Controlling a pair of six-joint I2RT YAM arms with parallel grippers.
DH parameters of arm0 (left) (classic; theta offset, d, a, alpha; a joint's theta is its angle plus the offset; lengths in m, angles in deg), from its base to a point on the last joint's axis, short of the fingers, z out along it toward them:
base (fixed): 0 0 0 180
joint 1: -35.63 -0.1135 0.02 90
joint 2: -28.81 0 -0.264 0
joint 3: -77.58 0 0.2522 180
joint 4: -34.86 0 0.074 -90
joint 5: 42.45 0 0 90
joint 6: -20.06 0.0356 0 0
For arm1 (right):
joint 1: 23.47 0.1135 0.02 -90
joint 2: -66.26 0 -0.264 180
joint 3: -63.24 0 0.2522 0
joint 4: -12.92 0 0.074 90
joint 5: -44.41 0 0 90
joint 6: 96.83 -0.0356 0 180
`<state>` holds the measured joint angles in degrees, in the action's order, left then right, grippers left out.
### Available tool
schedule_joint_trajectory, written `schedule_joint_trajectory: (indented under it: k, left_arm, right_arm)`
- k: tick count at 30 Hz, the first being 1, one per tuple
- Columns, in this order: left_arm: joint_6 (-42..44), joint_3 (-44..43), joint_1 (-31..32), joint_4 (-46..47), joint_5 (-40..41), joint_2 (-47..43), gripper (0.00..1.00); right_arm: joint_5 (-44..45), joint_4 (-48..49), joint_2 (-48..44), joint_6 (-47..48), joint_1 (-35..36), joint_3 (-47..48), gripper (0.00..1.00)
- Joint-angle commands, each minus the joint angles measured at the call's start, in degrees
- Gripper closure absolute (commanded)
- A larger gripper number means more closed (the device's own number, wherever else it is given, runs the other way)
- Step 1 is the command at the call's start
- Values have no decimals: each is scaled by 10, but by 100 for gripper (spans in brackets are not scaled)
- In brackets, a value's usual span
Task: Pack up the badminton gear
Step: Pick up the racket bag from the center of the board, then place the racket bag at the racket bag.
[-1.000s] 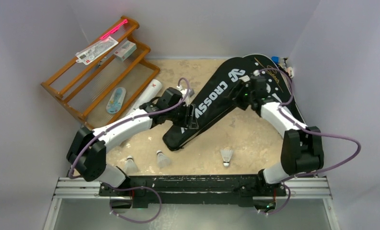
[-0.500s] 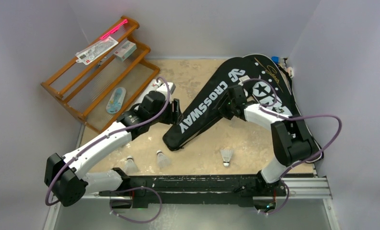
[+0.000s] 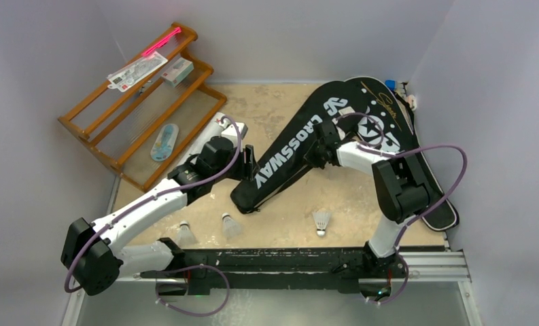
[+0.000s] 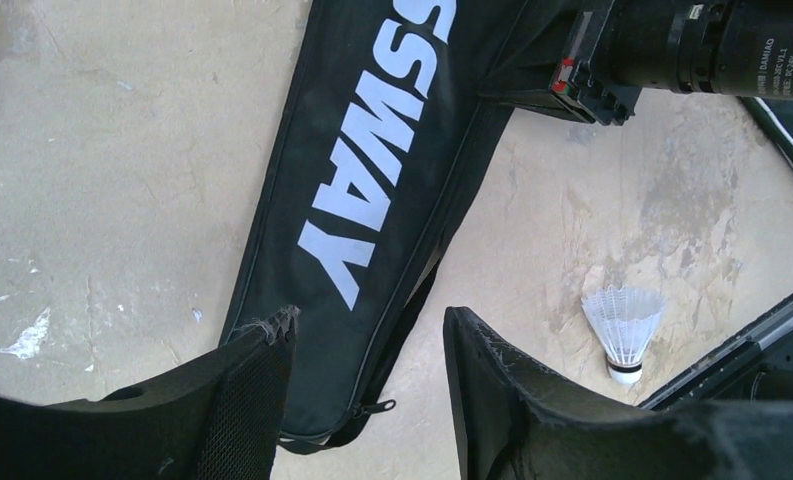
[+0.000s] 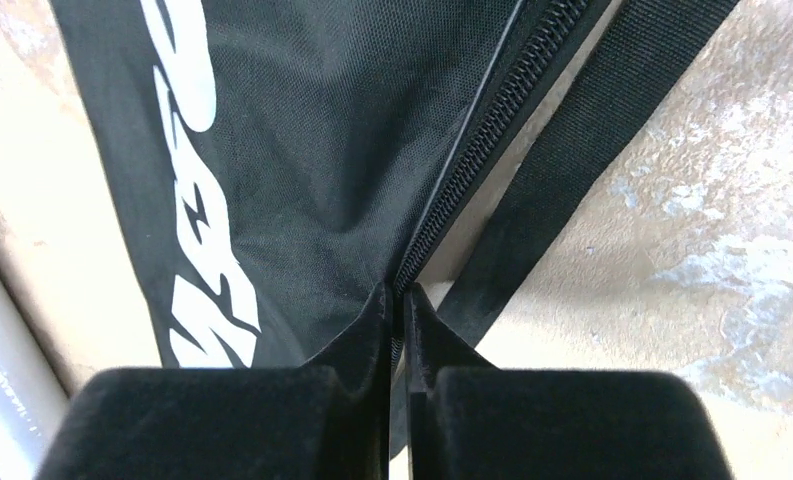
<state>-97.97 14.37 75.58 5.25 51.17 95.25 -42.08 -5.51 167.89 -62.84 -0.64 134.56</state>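
Note:
A black racket bag (image 3: 300, 139) lettered CROSSWAY lies slantwise on the sandy table, over a second black bag (image 3: 389, 129) at the right. My right gripper (image 3: 313, 155) is shut on the first bag's zipper edge (image 5: 442, 215), its fingertips (image 5: 382, 305) pinching the seam beside a loose black strap (image 5: 592, 140). My left gripper (image 4: 372, 335) hangs open over the bag's narrow end (image 4: 372, 180), nothing between its fingers, a zipper pull (image 4: 377, 408) just below. Three white shuttlecocks (image 3: 185, 233) (image 3: 230, 225) (image 3: 321, 221) stand near the front. A white tube (image 3: 209, 136) lies partly under the left arm.
An orange wooden rack (image 3: 144, 95) stands at the back left with a small carton (image 3: 177, 70) and a card (image 3: 137, 70) on it. Grey walls close in on three sides. The arms' metal rail (image 3: 273, 265) runs along the front edge.
My right gripper slid down-left along the bag and closed on its zipper edge. The left arm pulled back left off the bag a second ago and has held since.

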Motion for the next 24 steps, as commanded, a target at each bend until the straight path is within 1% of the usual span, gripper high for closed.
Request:
schedule_joint_trajectory:
  k: [1,7,12,14,16,18,20,22,24]
  left_arm:
    - [-6,5,3,34,-4,1,46]
    - [-5,5,4,34,-5,-9,46]
    - [-7,3,5,33,-13,-14,46]
    - [-8,2,6,31,-16,-16,46]
    - [-10,1,7,32,-20,-16,46]
    - [-11,-1,7,32,-25,-12,46]
    - [-12,-3,9,33,-29,-9,46]
    - [-13,-7,10,30,-32,-5,46]
    - [-13,-9,11,25,-33,-5,46]
  right_arm:
    - [47,-79,-41,56,0,68,100]
    - [77,-146,-130,152,-40,130,100]
    - [13,-182,-191,237,-137,177,100]
    - [8,-212,-202,283,-164,213,100]
    - [49,-267,-193,323,-177,264,100]
    - [116,-319,-170,350,-187,309,100]
    - [174,-341,-151,369,-201,341,100]
    - [209,-343,-132,415,-206,359,100]
    - [277,-361,-100,442,-208,381,100]
